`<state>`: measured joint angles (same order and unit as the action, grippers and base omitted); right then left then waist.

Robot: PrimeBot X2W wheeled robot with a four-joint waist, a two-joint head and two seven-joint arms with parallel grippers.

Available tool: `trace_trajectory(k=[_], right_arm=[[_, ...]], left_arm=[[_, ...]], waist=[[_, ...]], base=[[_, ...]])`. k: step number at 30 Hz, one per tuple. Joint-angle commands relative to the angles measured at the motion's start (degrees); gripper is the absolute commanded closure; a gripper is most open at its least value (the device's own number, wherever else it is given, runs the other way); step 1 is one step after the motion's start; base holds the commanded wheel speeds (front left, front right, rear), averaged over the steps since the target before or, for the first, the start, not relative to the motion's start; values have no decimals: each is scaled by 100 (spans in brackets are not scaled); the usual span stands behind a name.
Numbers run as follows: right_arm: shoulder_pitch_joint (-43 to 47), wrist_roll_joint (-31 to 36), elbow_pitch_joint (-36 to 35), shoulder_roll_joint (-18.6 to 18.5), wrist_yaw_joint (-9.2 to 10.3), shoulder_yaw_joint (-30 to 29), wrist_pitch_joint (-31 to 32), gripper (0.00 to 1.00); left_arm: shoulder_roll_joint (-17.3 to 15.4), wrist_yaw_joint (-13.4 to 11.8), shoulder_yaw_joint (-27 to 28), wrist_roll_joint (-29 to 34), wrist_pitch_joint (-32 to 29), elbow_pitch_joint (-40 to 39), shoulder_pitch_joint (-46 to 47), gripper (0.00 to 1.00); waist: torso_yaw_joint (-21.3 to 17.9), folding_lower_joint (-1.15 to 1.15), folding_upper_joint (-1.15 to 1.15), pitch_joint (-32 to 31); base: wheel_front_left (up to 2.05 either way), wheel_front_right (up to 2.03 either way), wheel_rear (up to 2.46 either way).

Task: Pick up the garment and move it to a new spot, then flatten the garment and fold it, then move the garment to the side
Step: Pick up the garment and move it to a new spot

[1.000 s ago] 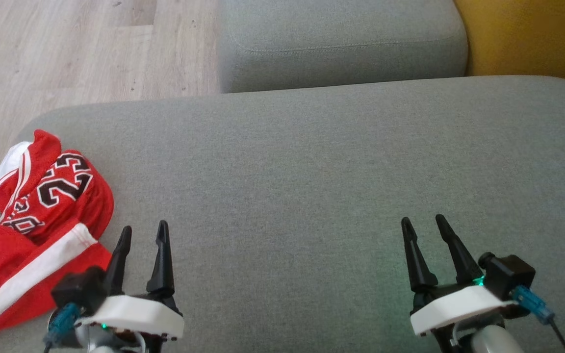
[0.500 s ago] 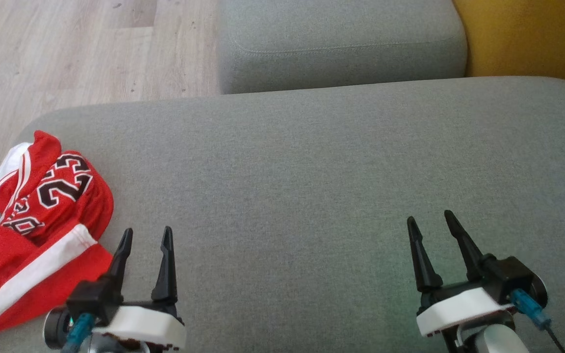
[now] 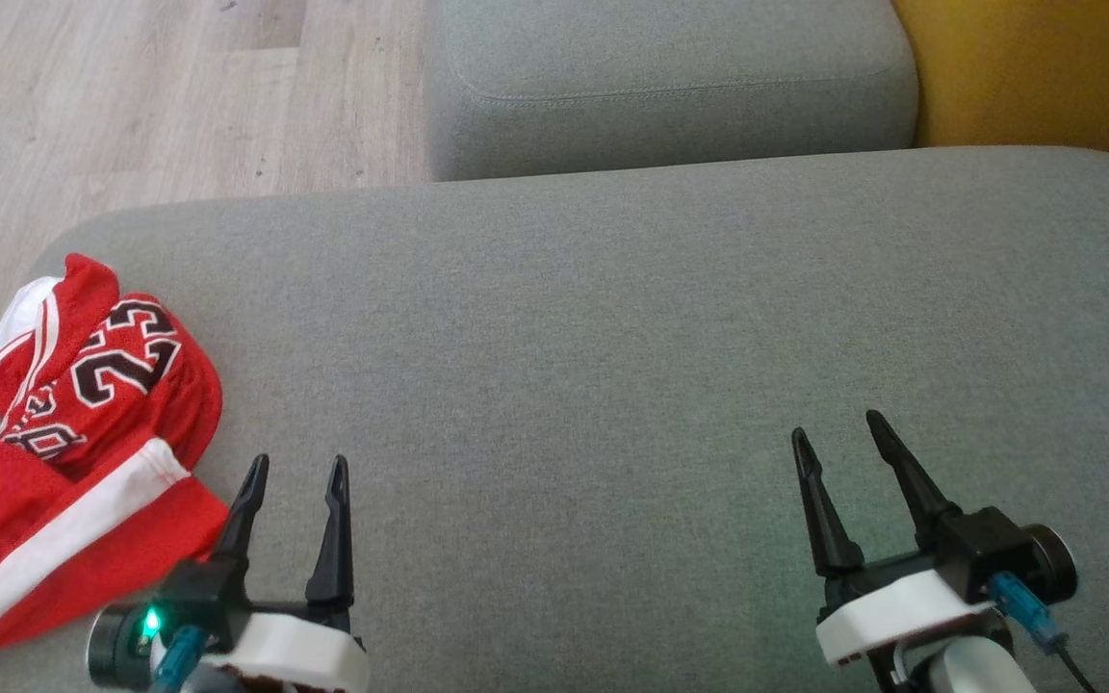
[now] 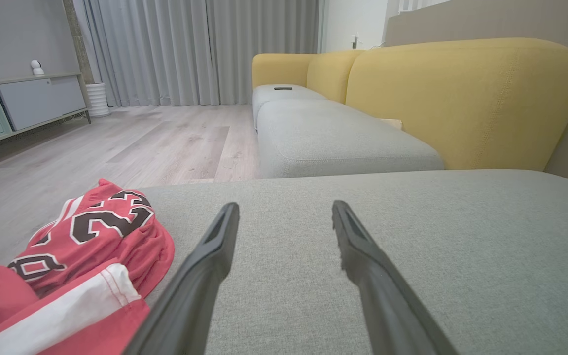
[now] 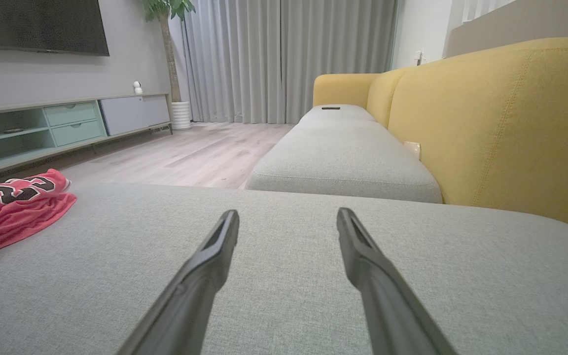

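Note:
The garment [image 3: 73, 443] is a crumpled red jersey with white stripes and black-and-white numbers, heaped at the left end of the grey sofa seat [image 3: 612, 337]. It also lies low on the left as the garment [image 4: 82, 246] in the left wrist view and as the garment [image 5: 13, 202] far left in the right wrist view. My left gripper [image 3: 296, 468] stands open just right of the heap, empty, fingers apart from the cloth. Over the bare seat at the lower right, my right gripper [image 3: 836, 429] is open and empty too.
A second grey seat cushion [image 3: 670, 87] lies beyond the first, with the yellow sofa back [image 3: 1036, 67] to the right. Pale wood floor [image 3: 131, 96] runs past the seat's left and far edge. A low TV cabinet [image 5: 57, 123] stands across the room.
The left gripper has drawn slightly back toward the bottom of the head view, also shifting a little right. The garment has not moved.

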<state>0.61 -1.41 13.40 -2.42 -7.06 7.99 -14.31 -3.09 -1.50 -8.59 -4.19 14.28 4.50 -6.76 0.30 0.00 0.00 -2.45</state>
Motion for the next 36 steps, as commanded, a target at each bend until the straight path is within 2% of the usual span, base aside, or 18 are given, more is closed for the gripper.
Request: trace_trajectory(k=[1,9,13,29,36], right_arm=[[-310,34,-206,-46,-43,98,-69,0],[-288,25,-200,-46,-43,119,-69,0],[-228,22,-209,-46,-43,128,-69,0],[-201,51,-263,-45,-43,148,-69,0],[-258,158,-269,-45,-43,40,-69,0]], left_arm=[[19,0,191,3,72,-158,220,0],[21,-37,172,-87,72,-103,228,0],[21,-104,181,-67,72,-62,253,0],[21,-380,658,-66,72,-268,199,0],[21,-451,886,-84,72,-386,196,0]], waist=[[3,0,0,1],[28,0,0,-1],[195,0,0,22],[1809,0,0,253],[2293,0,0,463]], base=[[0,0,0],[0,0,0],[0,0,0],[0,0,0],[0,0,0]])
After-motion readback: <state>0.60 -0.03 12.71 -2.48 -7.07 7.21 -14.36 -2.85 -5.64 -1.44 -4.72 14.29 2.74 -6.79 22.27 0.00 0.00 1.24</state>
